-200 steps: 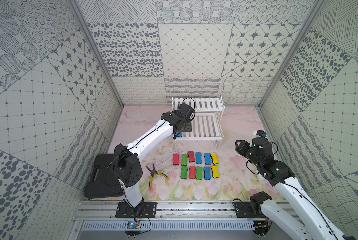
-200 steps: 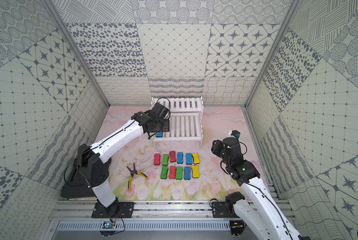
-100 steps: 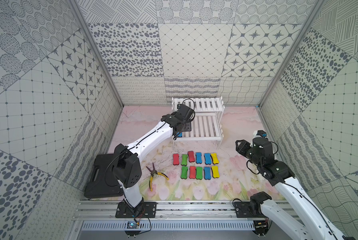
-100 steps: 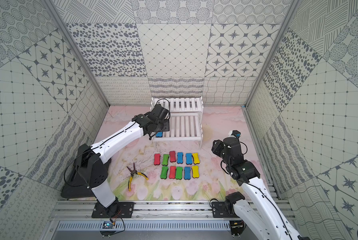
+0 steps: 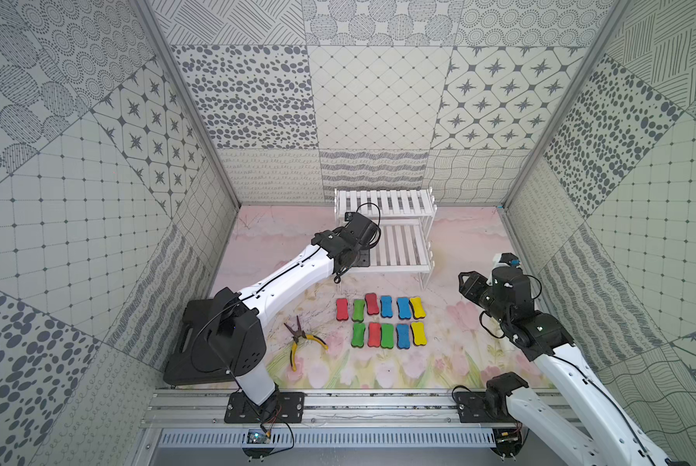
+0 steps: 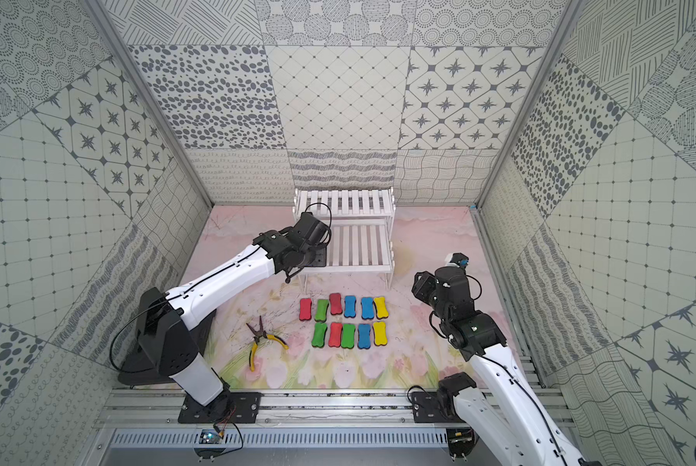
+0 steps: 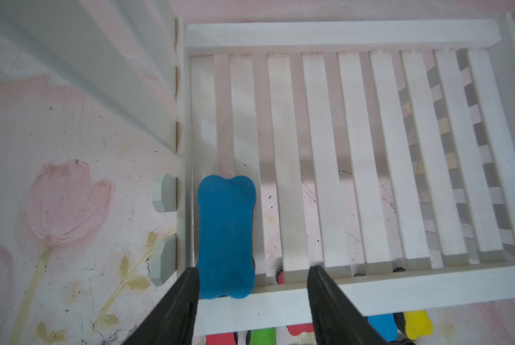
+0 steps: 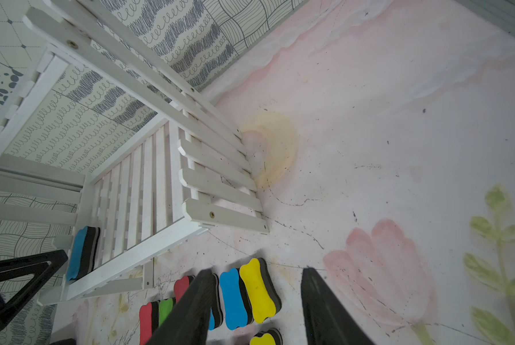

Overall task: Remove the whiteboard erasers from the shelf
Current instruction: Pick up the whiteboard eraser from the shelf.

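Observation:
The white shelf (image 5: 394, 242) (image 6: 358, 242) stands at the back of the floor. One blue whiteboard eraser (image 7: 226, 236) (image 8: 76, 254) lies at the end of its lower tier. My left gripper (image 7: 253, 276) (image 5: 358, 258) is open over the front rail, and the eraser's near end sits between the fingers, against one fingertip (image 7: 190, 286). In both top views the wrist hides this eraser. Several more erasers (image 5: 382, 318) (image 6: 346, 318) lie in two rows on the floor before the shelf. My right gripper (image 8: 257, 271) (image 5: 465, 282) hangs open and holds nothing, to the right of the rows.
Yellow-handled pliers (image 5: 304, 339) lie on the floor left of the eraser rows. A black case (image 5: 181, 347) sits by the left wall behind the left arm's base. The shelf's picket side (image 8: 220, 185) faces the right arm. Patterned walls close in three sides.
My left gripper has moved down over the blue eraser, now hidden in the top views, and its jaws have narrowed a little. The right arm has not moved.

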{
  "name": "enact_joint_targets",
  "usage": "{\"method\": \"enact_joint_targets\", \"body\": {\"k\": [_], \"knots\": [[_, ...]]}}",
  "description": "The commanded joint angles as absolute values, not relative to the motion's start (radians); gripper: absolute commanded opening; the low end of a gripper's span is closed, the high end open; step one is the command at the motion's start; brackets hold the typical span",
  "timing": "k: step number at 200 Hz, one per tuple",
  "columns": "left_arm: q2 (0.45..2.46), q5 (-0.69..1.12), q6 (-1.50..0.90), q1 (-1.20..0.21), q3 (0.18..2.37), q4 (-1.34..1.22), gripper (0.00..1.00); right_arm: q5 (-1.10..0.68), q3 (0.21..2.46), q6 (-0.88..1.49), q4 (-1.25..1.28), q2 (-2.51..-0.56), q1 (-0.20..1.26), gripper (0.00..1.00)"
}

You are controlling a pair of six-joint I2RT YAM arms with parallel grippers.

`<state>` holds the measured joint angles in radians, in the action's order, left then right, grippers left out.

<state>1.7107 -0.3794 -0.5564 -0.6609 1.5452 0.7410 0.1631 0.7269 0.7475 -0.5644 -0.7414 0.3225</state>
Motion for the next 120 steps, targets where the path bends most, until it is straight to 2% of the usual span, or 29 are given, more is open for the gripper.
{"method": "enact_joint_targets", "body": {"k": [1,120], "knots": [[1.728,-0.435,-0.558,-0.666,1.527,0.753,0.61,0.157,0.718,0.743,-0.525,-0.720,0.313,0.52],[1.801,-0.431,-0.549,-0.671,1.563,0.757,0.52,0.140,0.710,0.741,-0.525,-0.710,0.290,0.52]]}}
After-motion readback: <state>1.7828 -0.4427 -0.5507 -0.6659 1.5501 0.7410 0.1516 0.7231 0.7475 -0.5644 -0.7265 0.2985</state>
